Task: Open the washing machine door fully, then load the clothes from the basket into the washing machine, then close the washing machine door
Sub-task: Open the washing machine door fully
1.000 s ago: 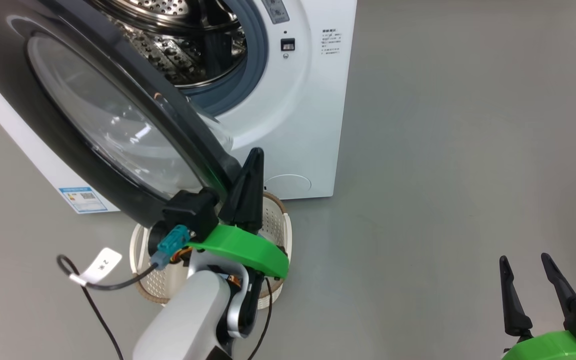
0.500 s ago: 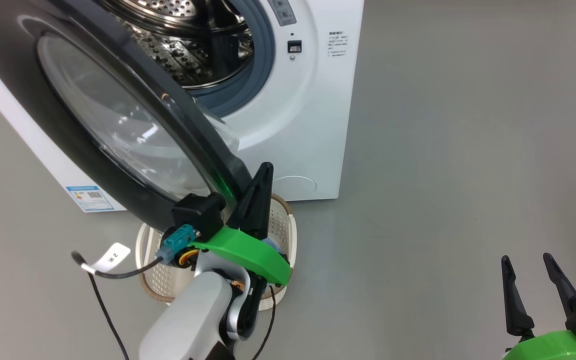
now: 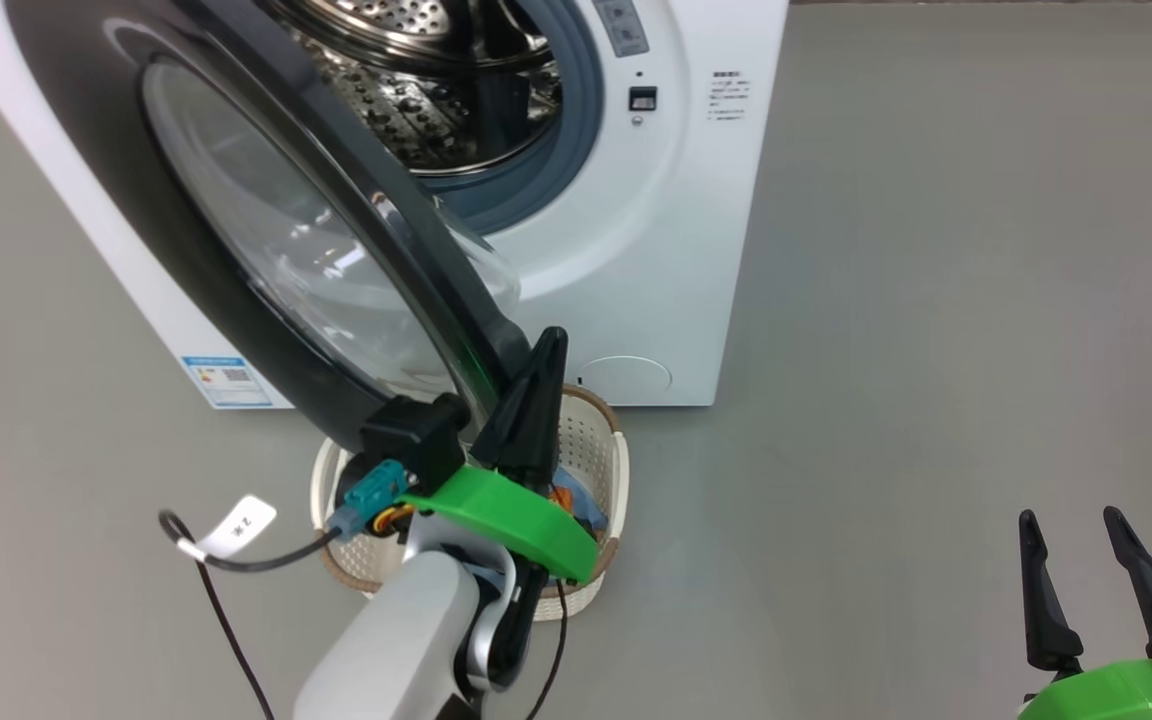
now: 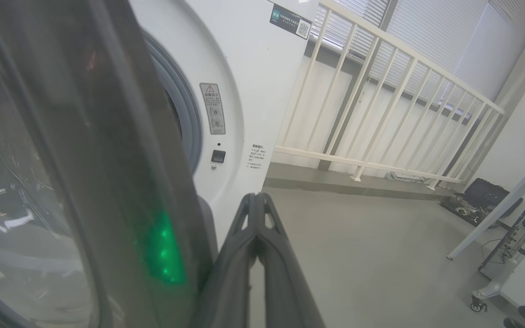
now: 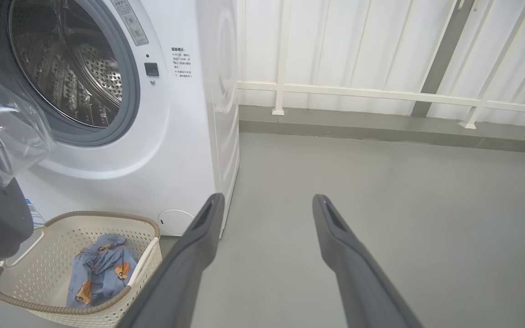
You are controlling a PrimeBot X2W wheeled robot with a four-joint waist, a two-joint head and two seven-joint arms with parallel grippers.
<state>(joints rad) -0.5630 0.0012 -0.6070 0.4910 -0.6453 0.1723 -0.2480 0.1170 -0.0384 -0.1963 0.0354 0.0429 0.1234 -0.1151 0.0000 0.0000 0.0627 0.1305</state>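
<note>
washing machine [image 3: 676, 250]: we see white, grey gasket [image 5: 132, 91]
door [image 3: 71, 140]: glossy black rim
basket [image 5: 28, 248]: cream, perforated, brown rim
clothes [image 5: 100, 269]: light blue, orange-brown prints
floor [image 3: 936, 300]: grey

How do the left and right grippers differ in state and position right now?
The left gripper is shut, fingers pressed together; the right gripper is open, fingers well apart. The left gripper is up beside the black rim of the washing machine door, above the basket; the right gripper is well above the floor, away from the washing machine. Both have long dark fingers on green mounts and hold nothing.
</note>
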